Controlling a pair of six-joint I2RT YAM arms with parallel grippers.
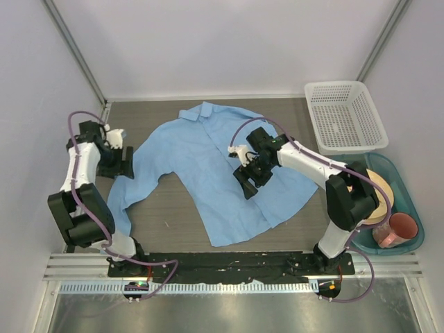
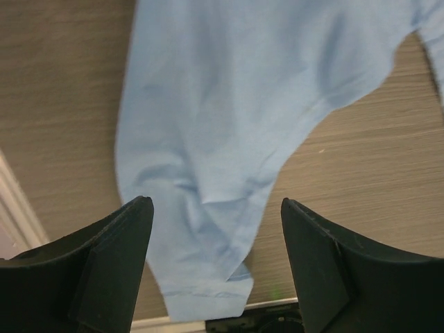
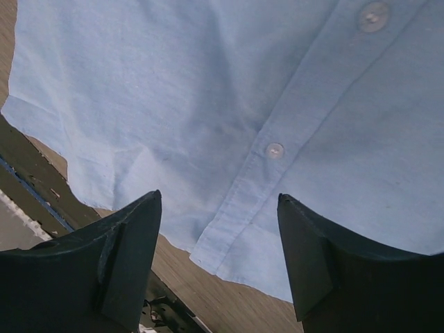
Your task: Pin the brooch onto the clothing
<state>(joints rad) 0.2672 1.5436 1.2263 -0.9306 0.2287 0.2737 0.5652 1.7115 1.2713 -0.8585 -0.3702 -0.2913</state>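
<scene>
1. While the clothing (image 1: 208, 163) is lying spread across the counter's (image 1: 173, 222) middle, the left gripper's (image 2: 215, 208) jaws are being held apart over its sleeve (image 2: 201, 139).
2. The right gripper's (image 3: 218, 201) jaws are being held apart over its buttons (image 3: 275, 150).

This is a robot test cell in a lab, not a home or shop. Plain white panels (image 1: 229, 48) wall in the surface (image 1: 173, 201) at the back and both sides, and bare metal posts (image 1: 74, 48) run down the corners. Two white-and-black robot arms, the left arm (image 1: 80, 166) and the right arm (image 1: 312, 163), are bolted to a black rail (image 1: 229, 262) along the near edge, with purple cables (image 1: 82, 113) looping over them. The surface is grey-brown wood-grain laminate. A few household things lie on it: a light blue shirt (image 1: 208, 159) spread flat, a white mesh basket (image 1: 343, 118) in the far right corner, and a teal tray (image 1: 415, 205) holding a pink cup (image 1: 397, 230).
</scene>
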